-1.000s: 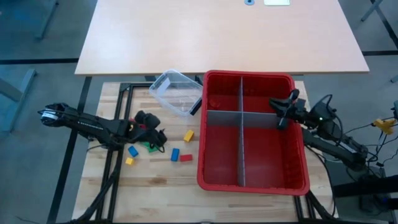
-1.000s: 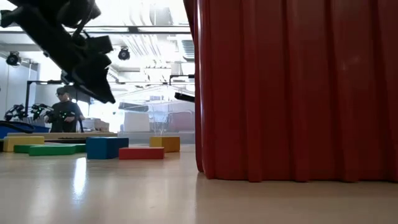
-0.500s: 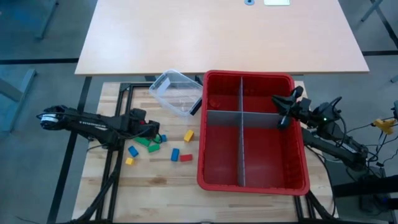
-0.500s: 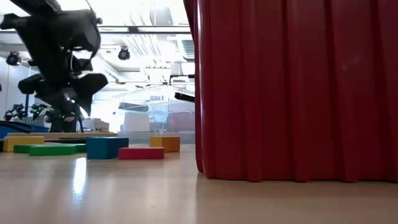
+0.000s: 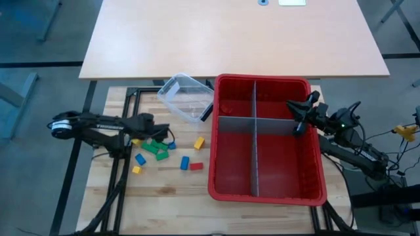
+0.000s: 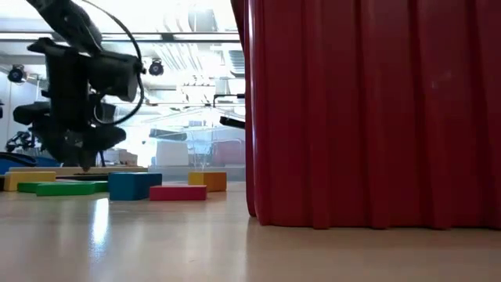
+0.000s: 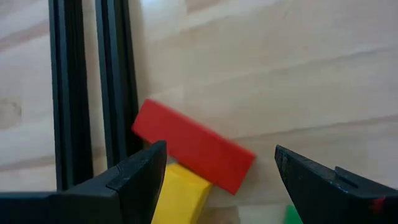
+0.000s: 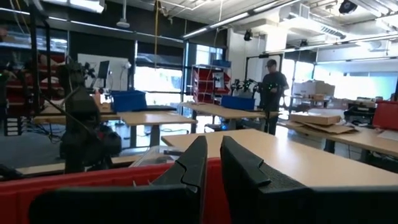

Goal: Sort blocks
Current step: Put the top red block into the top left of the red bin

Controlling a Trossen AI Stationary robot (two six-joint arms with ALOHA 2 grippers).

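Left of the red bin, left gripper sits low over the wooden table, pointing down, jaws spread, nothing held. Between its fingers: red bar lying beside a yellow block. Other blocks are scattered between gripper and bin; clear tub behind them. Right gripper hovers above the bin's right rim, clenched, empty. No readable labels.

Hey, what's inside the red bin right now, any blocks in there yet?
The red bin holds grey dividers splitting it into compartments, and no blocks show in any of them. The right gripper hangs over the upper right compartment and covers a little of its floor.
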